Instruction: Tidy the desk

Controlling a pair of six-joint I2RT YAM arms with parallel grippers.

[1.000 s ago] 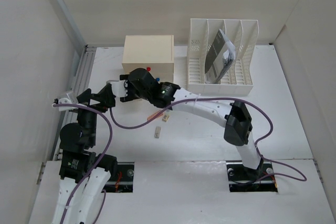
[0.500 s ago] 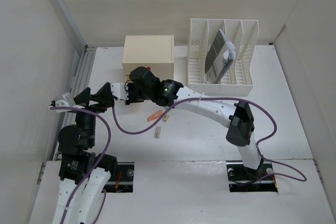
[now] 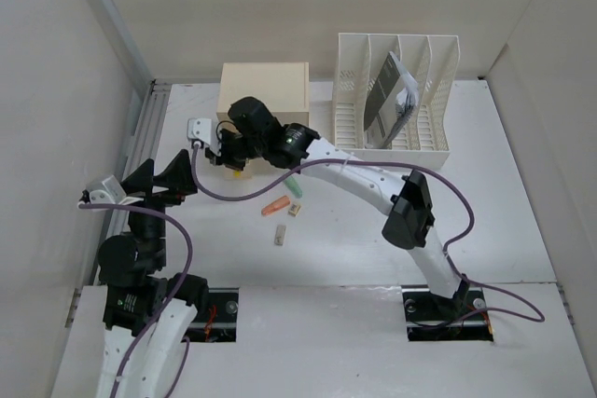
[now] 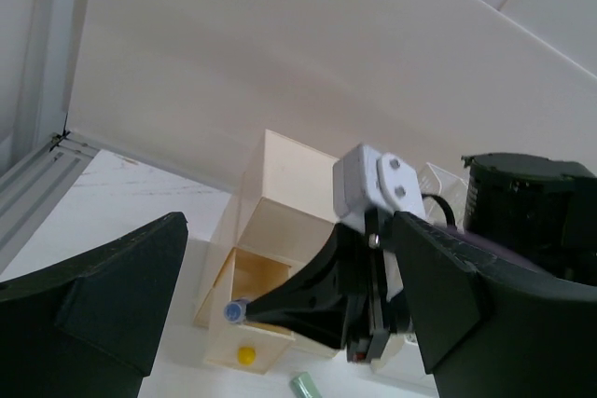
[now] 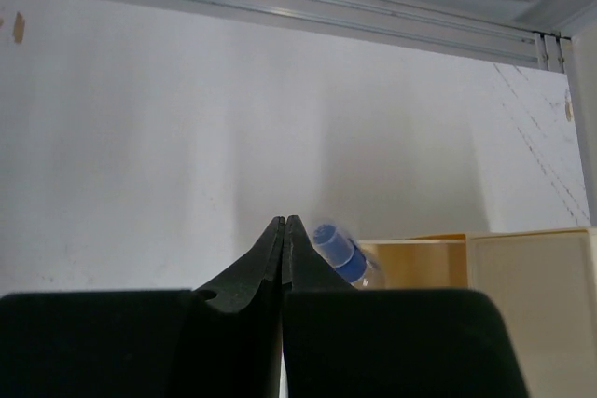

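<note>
Overhead, the desk lies as a broad white tabletop under everything, with both arms bolted at its near edge. The right arm reaches across to the cream two-drawer box at the far left of centre. The right gripper sits at the box's front, and the left gripper hangs just left of it, jaws spread wide on nothing. An orange piece, a green piece, a small pale block and a tiny pale bit lie loose on the desk in front of the box. A white slotted file rack holding booklets stands to the box's right. From the left wrist, a drawer stands pulled out, a small blue-capped bottle at the tip of the right gripper's black fingers, with a yellow knob below. From the right wrist, those fingers are pressed together with nothing between them, and the bottle's blue cap sits just right of their tips; whether it touches them I cannot tell. The desk itself looks stiff, heavy and fixed, so I judge it is not a thing to grasp. Holds belong on the small knobs and on the loose pieces. Those look light and apt to skid on the smooth matte top, and are best pinched across their narrow sides.
</note>
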